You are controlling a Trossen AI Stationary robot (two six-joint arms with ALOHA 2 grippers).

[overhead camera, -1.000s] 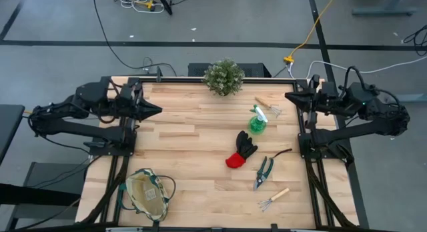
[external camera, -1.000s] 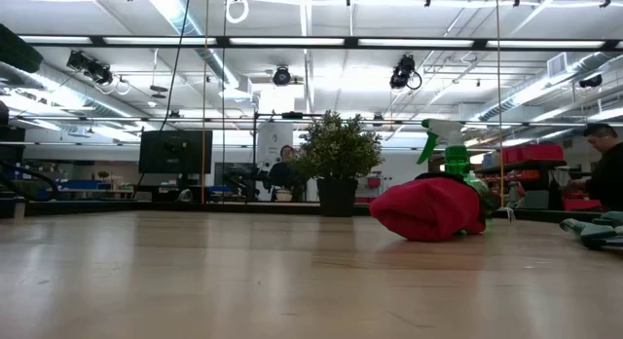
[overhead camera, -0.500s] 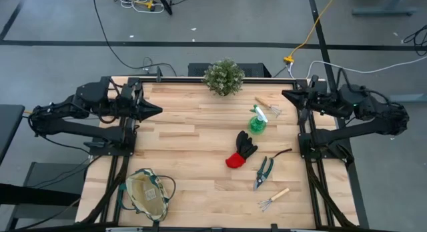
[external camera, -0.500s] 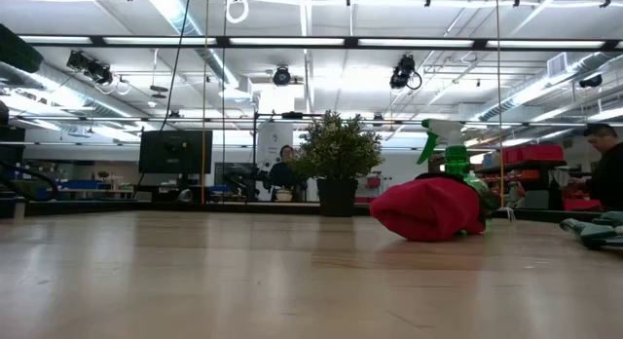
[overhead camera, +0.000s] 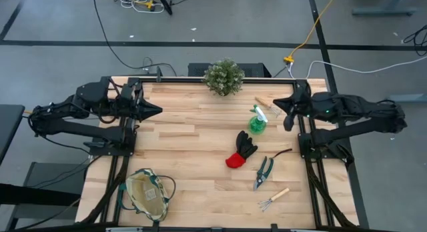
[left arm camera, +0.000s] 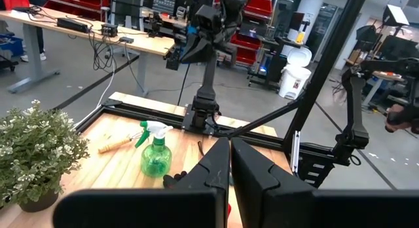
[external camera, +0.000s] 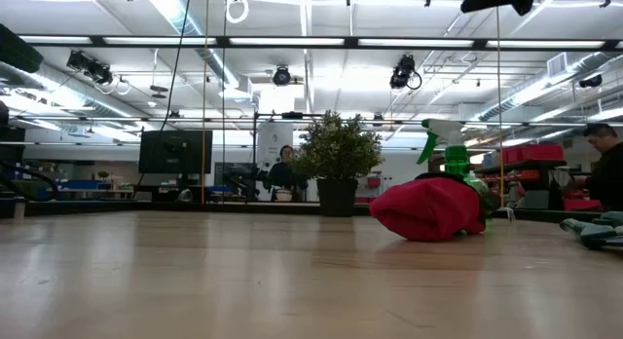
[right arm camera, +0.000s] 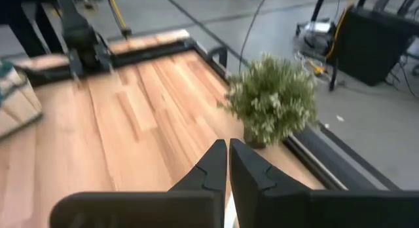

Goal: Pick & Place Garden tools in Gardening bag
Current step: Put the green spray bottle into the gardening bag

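Garden tools lie on the worktop's (overhead camera: 180, 125) right half from above: green spray bottle (overhead camera: 257, 121), black-and-red glove (overhead camera: 241, 150), pruning shears (overhead camera: 264, 169) and 2 mini rakes (overhead camera: 268, 106) (overhead camera: 273, 199); the gardening bag (overhead camera: 147, 194) sits at the near left corner. The left gripper (overhead camera: 156, 110) hovers at the left edge, jaws clenched, empty. The right gripper (overhead camera: 287, 113) hangs beside the far rake, jaws clenched, empty.

At table height, the glove (external camera: 428, 209) hides the lower part of the bottle (external camera: 454, 156).

The left wrist faces the bottle (left arm camera: 155, 151).

The right wrist faces the potted plant (right arm camera: 273, 100).
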